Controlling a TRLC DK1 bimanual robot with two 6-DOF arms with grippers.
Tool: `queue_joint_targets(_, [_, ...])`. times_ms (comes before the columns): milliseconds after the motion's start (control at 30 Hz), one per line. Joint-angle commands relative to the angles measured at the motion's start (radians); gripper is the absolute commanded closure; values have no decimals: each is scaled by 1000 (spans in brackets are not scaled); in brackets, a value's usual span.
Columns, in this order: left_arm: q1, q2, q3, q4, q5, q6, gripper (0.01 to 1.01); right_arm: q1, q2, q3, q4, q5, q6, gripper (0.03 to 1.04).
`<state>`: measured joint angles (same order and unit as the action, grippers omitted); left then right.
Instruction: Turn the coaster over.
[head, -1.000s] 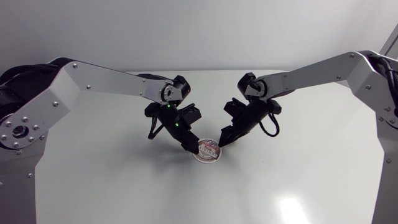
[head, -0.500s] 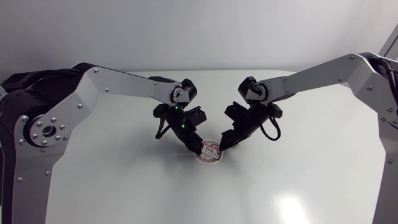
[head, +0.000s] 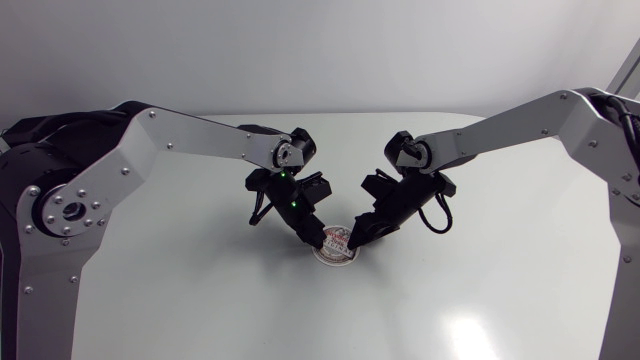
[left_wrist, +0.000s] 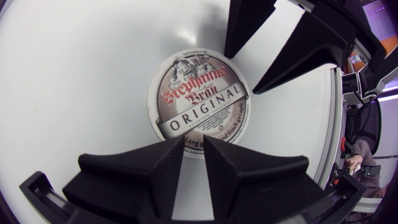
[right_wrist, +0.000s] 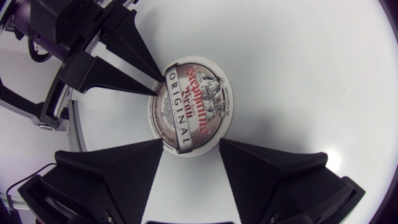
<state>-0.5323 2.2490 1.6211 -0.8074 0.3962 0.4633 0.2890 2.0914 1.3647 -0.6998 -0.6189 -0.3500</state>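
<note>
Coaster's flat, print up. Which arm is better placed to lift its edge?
Probably left: the left gripper, fingers nearly closed, sits at the rim of the coaster, suited to prying. The right gripper is wide open, straddling the opposite rim.

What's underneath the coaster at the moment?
Only the white table shows around it; the coaster lies flat, printed face up. Its underside and the spot it covers are hidden.

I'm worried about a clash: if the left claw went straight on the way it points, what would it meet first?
The round printed cardboard coaster: its near edge lies right at the left claw's tip. The right claw stands beyond it. Whether claw and coaster already touch is unclear.
</note>
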Motion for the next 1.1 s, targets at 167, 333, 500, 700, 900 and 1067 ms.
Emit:
queue_joint_targets(167, [-24, 38, -66, -16, -7, 21, 790, -36, 88, 10, -1, 18, 80, 389])
queue_joint_targets(333, [-24, 34, -76, -6, -3, 23, 789, -47, 136, 66, -4, 13, 126, 389])
queue_joint_targets(500, [-23, 29, -87, 5, -2, 23, 790, -42, 188, 122, -46, -31, 149, 389])
queue_joint_targets(700, [-23, 29, -93, 14, 1, 23, 790, -31, 222, 145, -115, -94, 128, 389])
queue_joint_targets(900, [-32, 31, -90, 16, 3, 20, 790, -8, 217, 143, -171, -140, 85, 390])
queue_joint_targets(1067, [-32, 29, -92, 16, 3, 17, 789, 9, 193, 137, -184, -157, 78, 554])
